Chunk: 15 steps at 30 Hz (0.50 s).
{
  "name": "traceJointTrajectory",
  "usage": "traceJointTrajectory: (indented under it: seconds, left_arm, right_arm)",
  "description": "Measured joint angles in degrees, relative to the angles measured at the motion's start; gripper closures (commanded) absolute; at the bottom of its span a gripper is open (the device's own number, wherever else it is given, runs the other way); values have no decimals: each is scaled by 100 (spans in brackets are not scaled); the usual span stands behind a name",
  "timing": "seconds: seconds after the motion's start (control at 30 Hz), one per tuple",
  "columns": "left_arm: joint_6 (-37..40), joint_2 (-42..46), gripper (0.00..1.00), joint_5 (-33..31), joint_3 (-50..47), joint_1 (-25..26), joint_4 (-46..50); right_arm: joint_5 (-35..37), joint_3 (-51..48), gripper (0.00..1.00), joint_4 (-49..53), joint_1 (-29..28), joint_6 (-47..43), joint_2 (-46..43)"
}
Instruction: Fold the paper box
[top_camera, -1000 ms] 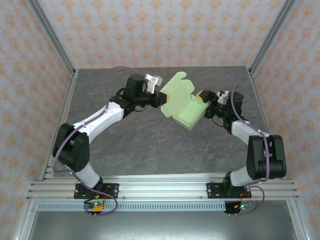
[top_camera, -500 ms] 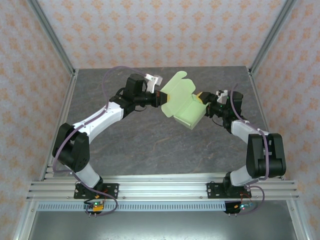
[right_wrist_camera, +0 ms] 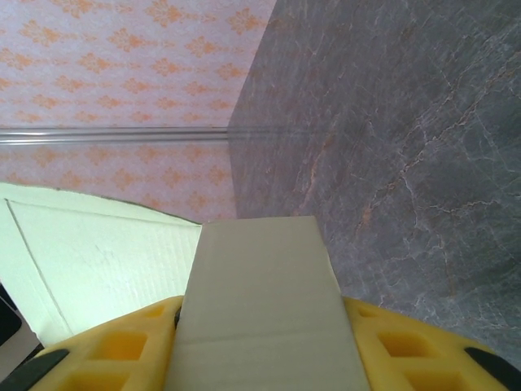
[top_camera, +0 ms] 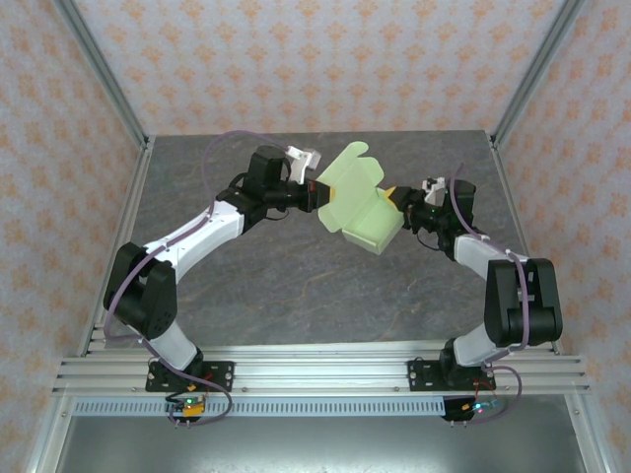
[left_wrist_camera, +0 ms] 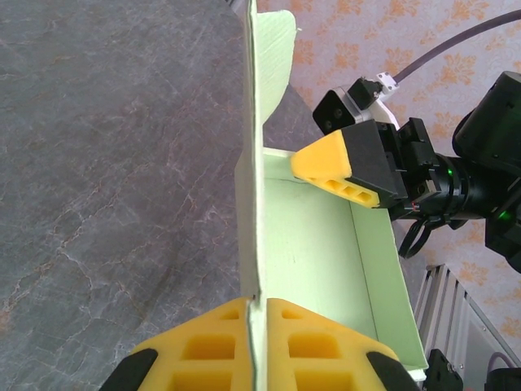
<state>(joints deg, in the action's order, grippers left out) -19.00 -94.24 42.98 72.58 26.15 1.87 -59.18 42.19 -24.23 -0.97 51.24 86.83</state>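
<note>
The paper box point(top_camera: 360, 202), pale green card folded into a shallow open tray with a raised lid flap, hangs above the table between both arms. My left gripper point(top_camera: 320, 194) is shut on its raised lid; in the left wrist view the thin card point(left_wrist_camera: 317, 236) runs edge-on between my yellow pads point(left_wrist_camera: 259, 314). My right gripper point(top_camera: 396, 200) is at the box's right end. In the right wrist view an end panel point(right_wrist_camera: 256, 269) spans the gap between my right gripper's point(right_wrist_camera: 260, 314) fingers and touches both. One right finger point(left_wrist_camera: 330, 161) lies over the far rim.
The grey marbled table point(top_camera: 296, 286) lies below the box. Aluminium posts point(top_camera: 104, 74) and patterned walls close in the left, right and back. A metal rail point(top_camera: 315, 370) carrying both arm bases runs along the near edge.
My right gripper has edged left against the box's end and its jaws have narrowed onto the panel. The left gripper and the box have stayed put.
</note>
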Motion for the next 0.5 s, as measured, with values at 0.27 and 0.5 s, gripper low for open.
traceJointTrajectory:
  seconds: [0.27,0.5]
  left_arm:
    - [63,2,100,-39,0,15,13]
    - [87,2,100,-39,0,15,13]
  right_arm:
    - [107,162,41,516,-26,-396,-52]
    - [219,179,28,450,-26,-114,-52]
